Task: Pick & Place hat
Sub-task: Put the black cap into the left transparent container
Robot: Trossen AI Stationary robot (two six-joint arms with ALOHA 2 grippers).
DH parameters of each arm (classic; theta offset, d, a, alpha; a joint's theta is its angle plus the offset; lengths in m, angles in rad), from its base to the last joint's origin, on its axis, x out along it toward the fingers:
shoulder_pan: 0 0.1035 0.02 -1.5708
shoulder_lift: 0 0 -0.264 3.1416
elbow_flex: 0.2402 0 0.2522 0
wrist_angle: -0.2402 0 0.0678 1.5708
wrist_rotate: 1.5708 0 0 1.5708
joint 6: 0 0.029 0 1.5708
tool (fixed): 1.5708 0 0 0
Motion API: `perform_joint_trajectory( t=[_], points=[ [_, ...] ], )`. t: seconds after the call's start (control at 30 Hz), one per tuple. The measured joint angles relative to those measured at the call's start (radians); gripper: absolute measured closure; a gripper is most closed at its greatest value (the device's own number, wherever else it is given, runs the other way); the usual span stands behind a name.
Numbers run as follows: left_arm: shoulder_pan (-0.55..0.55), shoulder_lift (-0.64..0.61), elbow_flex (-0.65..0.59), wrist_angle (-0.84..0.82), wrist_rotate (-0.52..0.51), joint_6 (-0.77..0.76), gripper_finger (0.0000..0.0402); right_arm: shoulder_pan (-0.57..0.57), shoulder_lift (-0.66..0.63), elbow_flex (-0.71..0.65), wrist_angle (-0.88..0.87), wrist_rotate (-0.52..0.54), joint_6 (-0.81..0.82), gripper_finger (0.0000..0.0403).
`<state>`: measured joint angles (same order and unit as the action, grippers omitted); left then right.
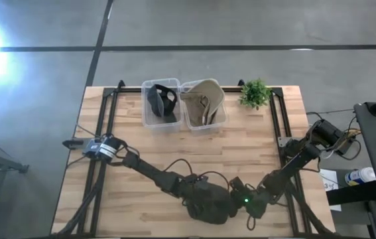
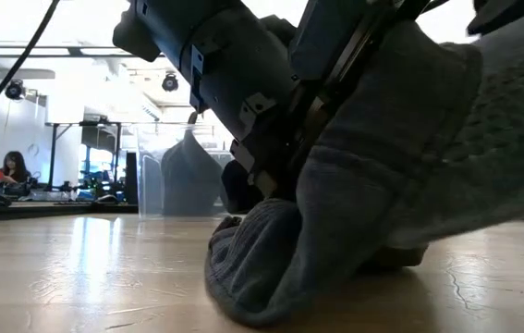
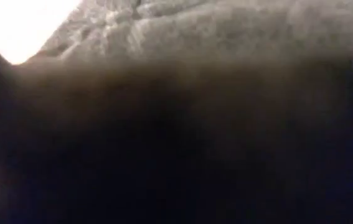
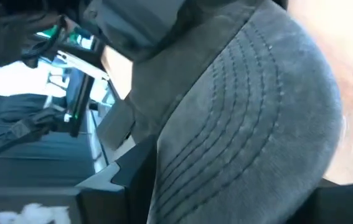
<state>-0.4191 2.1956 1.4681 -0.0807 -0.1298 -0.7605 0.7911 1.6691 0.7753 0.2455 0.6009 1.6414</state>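
Note:
A dark grey hat [image 1: 207,202] lies near the table's near edge, between both arms. In the low view, the hat [image 2: 354,213] rests its lower, bunched part on the wood, and its brim side [image 2: 511,102] is raised. My left gripper [image 1: 194,194] comes from the table's left against the hat's crown. The left wrist view is filled with grey cloth [image 3: 195,37], which hides that contact. My right gripper [image 1: 249,206] is at the hat's right edge, part open at the brim. My right gripper is about to grip the hat by its stitched brim [image 4: 251,143], coming from the table's right. The brim runs back between the dark fingers, which themselves hardly show. That side of the hat is lifted, while the crown's lower part [image 2: 271,277] stays on the table.
At the far edge stand two clear bins. The left bin [image 1: 149,114] holds a dark hat [image 1: 162,101] and the right bin [image 1: 189,121] a beige hat [image 1: 204,99]. A small green plant [image 1: 254,93] stands to their right. Bare wood lies between the bins and the arms. A person [image 2: 7,171] sits far off.

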Motion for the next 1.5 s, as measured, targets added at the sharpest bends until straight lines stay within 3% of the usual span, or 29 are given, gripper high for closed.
perform_joint_trajectory(
  t=[0.13, 0.27, 0.33, 0.47, 0.57, 0.77, 1.03, 1.27, 1.5],
  points=[
    [0.000, -0.017, -0.001, -0.010, -0.004, -0.007, 0.0310, -0.016, -0.001, 0.000, 0.000, -0.048, -0.037, 0.0227],
    [-0.003, -0.061, -0.006, -0.083, -0.069, 0.019, 0.0310, -0.015, -0.014, 0.000, -0.004, -0.058, -0.040, 0.0270],
    [-0.012, -0.104, -0.006, -0.137, -0.148, 0.041, 0.0310, -0.016, -0.023, 0.000, -0.005, -0.060, -0.047, 0.0305],
    [-0.029, -0.210, -0.005, -0.245, -0.401, 0.119, 0.0309, -0.029, -0.056, 0.000, -0.034, -0.055, -0.114, 0.0379],
    [-0.028, -0.299, -0.005, -0.310, -0.496, 0.167, 0.0309, -0.063, -0.101, 0.000, -0.084, -0.059, -0.178, 0.0386],
    [-0.036, -0.536, -0.005, -0.387, -0.575, 0.255, 0.0309, -0.193, -0.242, 0.005, -0.082, -0.063, -0.439, 0.0389],
    [-0.127, -0.862, -0.002, -0.435, -0.771, 0.256, 0.0309, -0.492, -0.357, 0.109, -0.084, -0.151, -0.840, 0.0389],
    [-0.208, -1.050, -0.002, -0.436, -0.824, 0.344, 0.0309, -0.763, -0.203, 0.338, -0.108, -0.298, -0.996, 0.0389],
    [-0.222, -1.125, -0.037, -0.499, -0.860, 0.343, 0.0310, -0.978, 0.106, 0.719, -0.445, -0.382, -0.964, 0.0389]
  ],
)
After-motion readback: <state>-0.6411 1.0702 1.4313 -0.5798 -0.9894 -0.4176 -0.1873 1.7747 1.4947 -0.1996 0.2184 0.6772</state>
